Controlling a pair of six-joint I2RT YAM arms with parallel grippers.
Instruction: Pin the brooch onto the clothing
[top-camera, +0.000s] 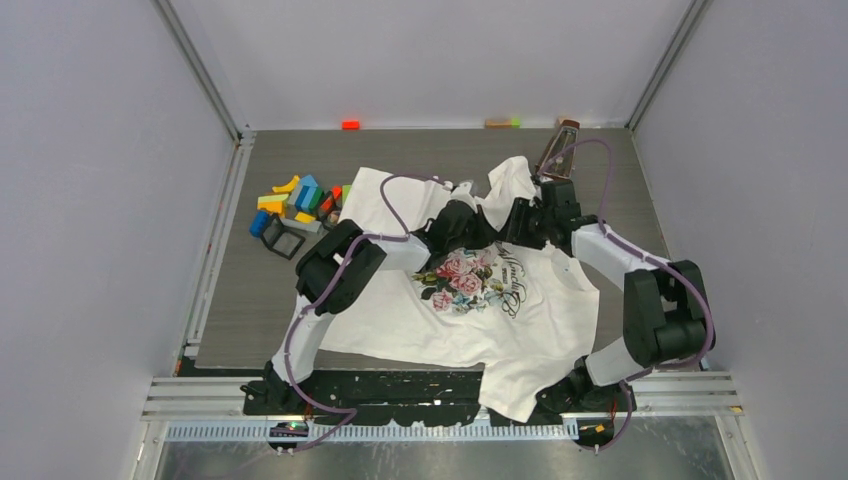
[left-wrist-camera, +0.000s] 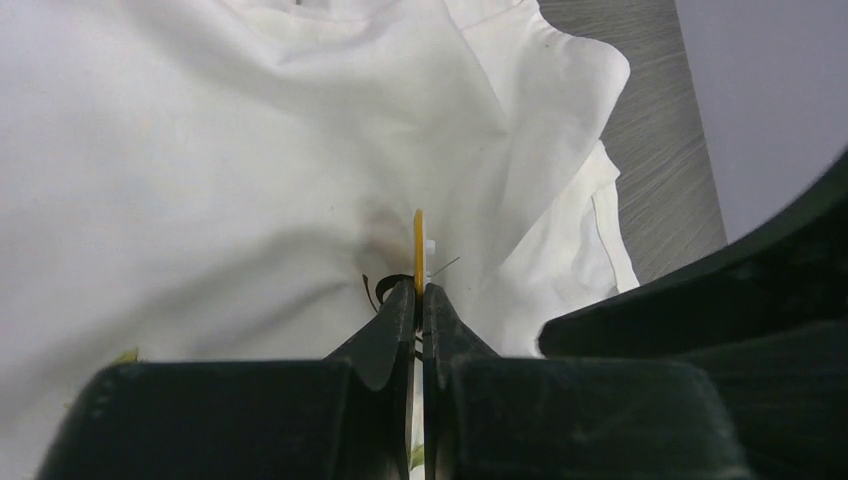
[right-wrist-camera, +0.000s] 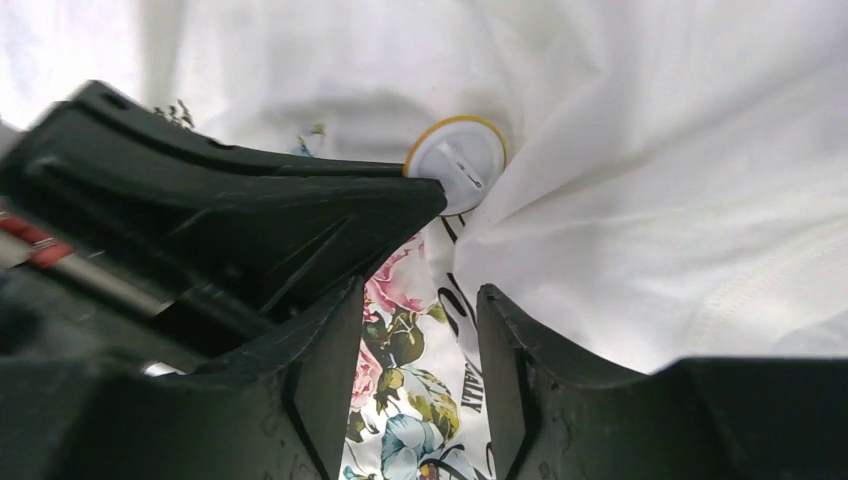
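Grey table (top-camera: 240, 300), left tool (left-wrist-camera: 420, 292) pinching brooch (left-wrist-camera: 419, 238) upright against T-shirt (left-wrist-camera: 200, 150), right tool (right-wrist-camera: 420, 300) parted

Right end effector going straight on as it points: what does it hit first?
Probably the printed T-shirt right ahead, then the brooch pinched in the left end effector; depth unclear.

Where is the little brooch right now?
The brooch is pinched edge-on in the left claw, amid folds of the white T-shirt and close to its rose print. The right wrist view shows its round back.
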